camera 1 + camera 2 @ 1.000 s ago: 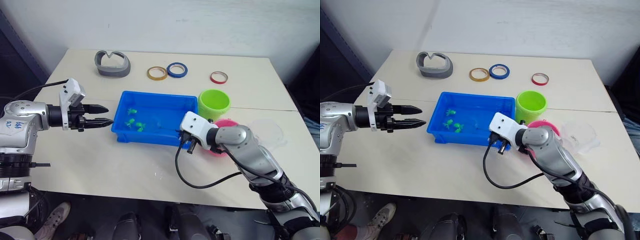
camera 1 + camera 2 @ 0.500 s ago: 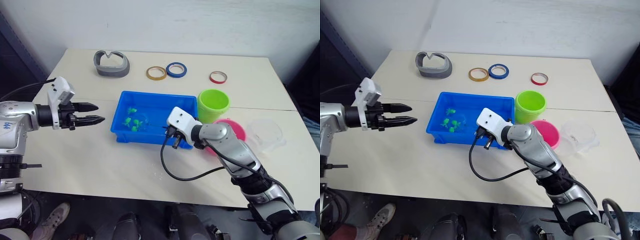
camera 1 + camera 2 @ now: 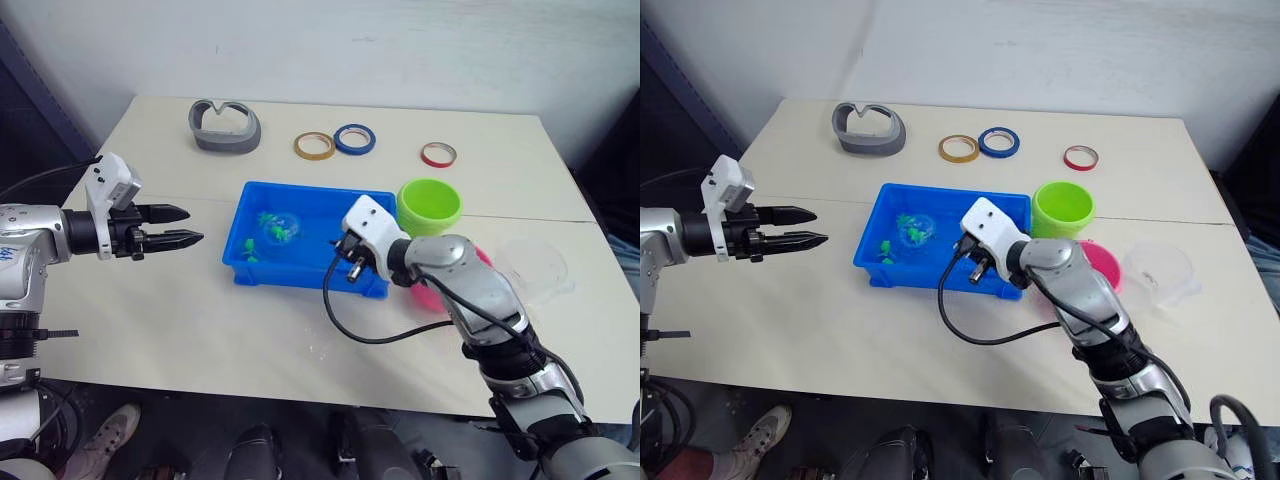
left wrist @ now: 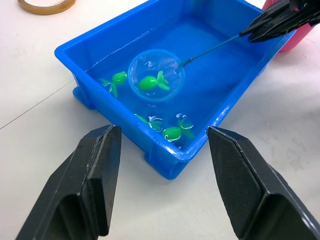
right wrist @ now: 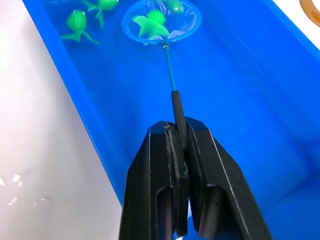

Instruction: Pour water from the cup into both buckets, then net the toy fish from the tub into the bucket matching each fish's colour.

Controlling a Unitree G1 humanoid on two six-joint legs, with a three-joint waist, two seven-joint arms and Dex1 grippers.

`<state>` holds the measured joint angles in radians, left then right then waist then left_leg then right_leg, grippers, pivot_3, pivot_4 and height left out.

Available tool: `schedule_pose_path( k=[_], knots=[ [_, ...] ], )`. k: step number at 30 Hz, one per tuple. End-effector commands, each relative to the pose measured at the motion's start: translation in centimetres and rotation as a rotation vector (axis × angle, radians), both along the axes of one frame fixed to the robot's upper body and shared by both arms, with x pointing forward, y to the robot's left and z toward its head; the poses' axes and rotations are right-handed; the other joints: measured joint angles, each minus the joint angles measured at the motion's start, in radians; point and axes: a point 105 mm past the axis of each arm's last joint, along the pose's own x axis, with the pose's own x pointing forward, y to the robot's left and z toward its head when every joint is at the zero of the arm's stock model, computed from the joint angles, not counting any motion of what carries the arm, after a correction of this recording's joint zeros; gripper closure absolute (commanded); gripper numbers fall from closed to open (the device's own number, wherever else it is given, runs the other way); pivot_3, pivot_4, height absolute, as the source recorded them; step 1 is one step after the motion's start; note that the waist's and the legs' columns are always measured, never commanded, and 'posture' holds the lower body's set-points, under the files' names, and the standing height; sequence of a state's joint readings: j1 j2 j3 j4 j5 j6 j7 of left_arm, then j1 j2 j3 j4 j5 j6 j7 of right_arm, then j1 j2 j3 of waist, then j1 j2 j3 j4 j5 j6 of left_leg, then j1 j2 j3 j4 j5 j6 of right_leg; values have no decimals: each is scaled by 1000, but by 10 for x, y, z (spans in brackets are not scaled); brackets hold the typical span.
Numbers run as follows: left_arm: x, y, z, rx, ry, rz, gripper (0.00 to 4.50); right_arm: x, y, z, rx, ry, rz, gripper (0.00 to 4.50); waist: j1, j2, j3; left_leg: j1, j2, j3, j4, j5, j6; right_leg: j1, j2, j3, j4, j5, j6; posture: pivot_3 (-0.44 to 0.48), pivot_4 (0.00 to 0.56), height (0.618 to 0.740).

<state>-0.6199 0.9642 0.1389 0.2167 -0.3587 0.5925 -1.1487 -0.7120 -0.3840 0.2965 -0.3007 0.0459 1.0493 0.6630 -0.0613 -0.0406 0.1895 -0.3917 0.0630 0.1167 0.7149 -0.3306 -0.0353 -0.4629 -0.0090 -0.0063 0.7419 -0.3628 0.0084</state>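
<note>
Net [image 4: 156, 76] in the tub [image 3: 372, 205], a green fish [image 4: 152, 82] inside its hoop.
Your right claw [image 5: 179, 131] pinches the net's stick over the tub; your left claw [image 3: 178, 226] hangs spread above the worktop [image 3: 200, 320], left of the tub.

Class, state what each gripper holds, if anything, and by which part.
The right gripper holds the net by the end of its thin dark stick. The left gripper is open, holding nothing.

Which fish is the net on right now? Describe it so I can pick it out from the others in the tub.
Look in the blue tub at mid-table, where the right gripper holds the net by its stick. The fish you want is the green one framed by the net's light blue hoop. The other green fish lie outside the hoop: one just beside it, two by the tub's near wall.
</note>
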Motion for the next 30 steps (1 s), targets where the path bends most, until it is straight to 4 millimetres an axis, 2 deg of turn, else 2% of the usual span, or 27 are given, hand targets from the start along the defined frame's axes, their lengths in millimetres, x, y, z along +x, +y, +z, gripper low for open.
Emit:
schedule_pose_path(
  k=[1,7,17,21,25,30],
  knots=[
    [-1,0,16,-17,-51,-6,1477,-12,-4,20,37,-35,18,4500,1,0,0,0,0,0,0,0,0,0,0,0,0,0,0,0,150,693],
    [3,-5,17,-26,-57,-28,1477,-16,-13,21,40,-14,-3,4500,1,0,0,0,0,0,0,0,0,0,0,0,-1,0,0,0,150,693],
    [15,-39,24,-67,-76,-161,1477,-32,-52,56,103,-62,-57,4500,5,0,0,-4,0,-2,0,0,1,0,0,-3,-4,0,0,0,150,693],
    [24,-50,25,-77,-86,-198,1477,-45,-71,73,109,-93,-83,4500,5,1,0,-3,0,-3,-1,0,1,0,0,-3,-5,0,0,0,150,693],
    [33,-60,25,-82,-93,-233,1477,-50,-110,91,79,-151,-203,4500,9,1,0,-4,0,-3,-1,0,1,0,0,-4,-7,0,1,0,150,693],
    [41,-70,24,-88,-94,-273,1477,-47,-149,101,34,-201,-337,4500,9,1,0,-5,0,-3,-2,-1,1,0,0,-4,-9,1,1,0,150,693]
  ],
)
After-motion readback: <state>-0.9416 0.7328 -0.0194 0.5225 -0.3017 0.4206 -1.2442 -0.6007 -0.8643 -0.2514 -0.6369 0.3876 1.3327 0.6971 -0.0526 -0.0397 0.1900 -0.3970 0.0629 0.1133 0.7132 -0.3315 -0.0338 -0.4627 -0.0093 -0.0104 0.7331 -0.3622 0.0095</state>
